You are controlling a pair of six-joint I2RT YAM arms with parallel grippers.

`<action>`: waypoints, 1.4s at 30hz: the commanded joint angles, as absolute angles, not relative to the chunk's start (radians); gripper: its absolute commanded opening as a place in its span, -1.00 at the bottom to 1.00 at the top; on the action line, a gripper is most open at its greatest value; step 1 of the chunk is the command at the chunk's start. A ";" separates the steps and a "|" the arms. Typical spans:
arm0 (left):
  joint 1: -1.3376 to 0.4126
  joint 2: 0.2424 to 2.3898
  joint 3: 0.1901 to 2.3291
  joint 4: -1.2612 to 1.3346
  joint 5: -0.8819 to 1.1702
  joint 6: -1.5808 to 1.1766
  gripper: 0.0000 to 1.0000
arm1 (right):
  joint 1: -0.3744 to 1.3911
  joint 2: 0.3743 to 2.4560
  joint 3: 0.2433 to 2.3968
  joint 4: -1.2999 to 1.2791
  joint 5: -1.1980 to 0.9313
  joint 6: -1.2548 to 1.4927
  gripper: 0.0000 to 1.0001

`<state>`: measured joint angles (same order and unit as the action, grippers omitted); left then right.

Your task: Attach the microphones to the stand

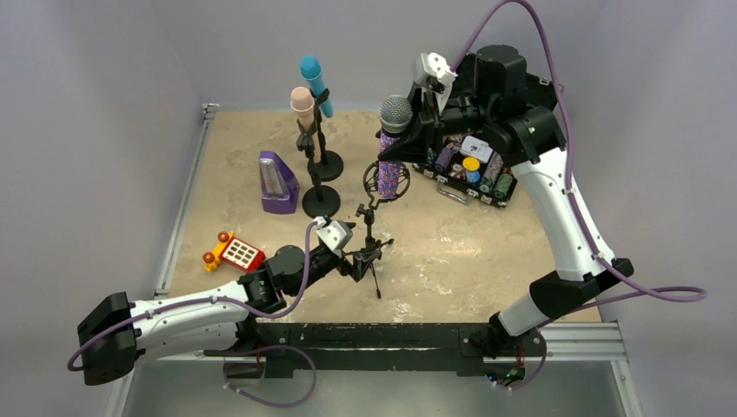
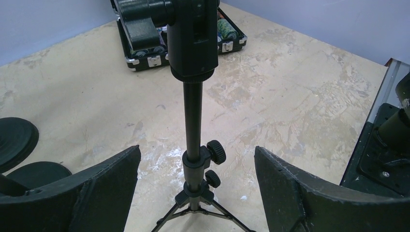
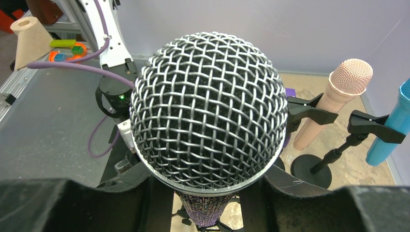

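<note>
L gripper (image 1: 349,251) is sitting spread wide, a finger each side of the stand pole (image 2: 193,116), not touching. Purple mic (image 1: 393,155) is standing straight up, bottom end by the stand's ring (image 1: 374,181) — R gripper (image 1: 415,132) is pinching it, so prob. straight down next.

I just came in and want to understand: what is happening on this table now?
The right pincer holds the glittery purple microphone upright above the small tripod stand. The left pincer is open, its fingers on either side of that stand's pole, not gripping it. The turquoise microphone and the pink microphone already sit in their own round-base stands.
</note>
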<state>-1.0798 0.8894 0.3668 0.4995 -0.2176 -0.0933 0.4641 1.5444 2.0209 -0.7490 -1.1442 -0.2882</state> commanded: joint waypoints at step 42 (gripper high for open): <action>-1.074 0.932 0.421 0.562 -0.208 -0.024 0.83 | 0.500 1.521 1.996 -0.747 -1.070 -0.279 -1.00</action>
